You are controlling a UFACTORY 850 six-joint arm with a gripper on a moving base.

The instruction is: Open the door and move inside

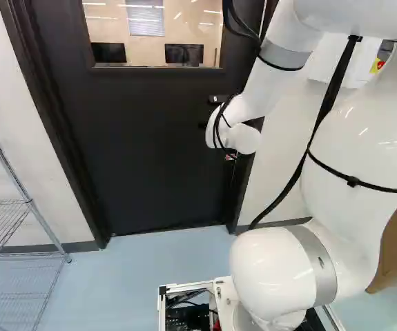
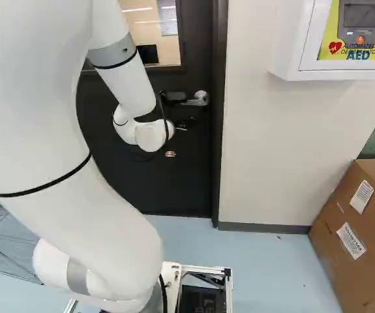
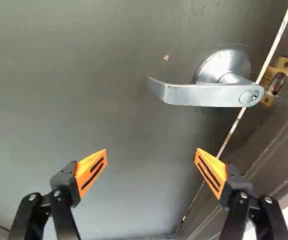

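Observation:
Beside the handle side of the dark door (image 1: 150, 145), my gripper (image 2: 176, 140) hangs at the end of the bent arm. Silver lever handle (image 2: 200, 98) shows just past the wrist. In the wrist view the gripper (image 3: 151, 162) is open, its orange-padded fingers wide apart with nothing between them. The lever handle (image 3: 204, 94) lies ahead of the fingers, apart from them, nearer the finger on the door frame's side. Its lever looks level. A thin pale line runs between door and frame, beside a brass plate (image 3: 276, 81). Whether the door is latched, I cannot tell.
A wire shelf (image 1: 18, 227) stands left of the door in the left base view. Right of the door in the right base view are a wall, a white AED cabinet (image 2: 288, 55) and a cardboard box (image 2: 344, 235) on the floor. The door has a window (image 1: 153, 34).

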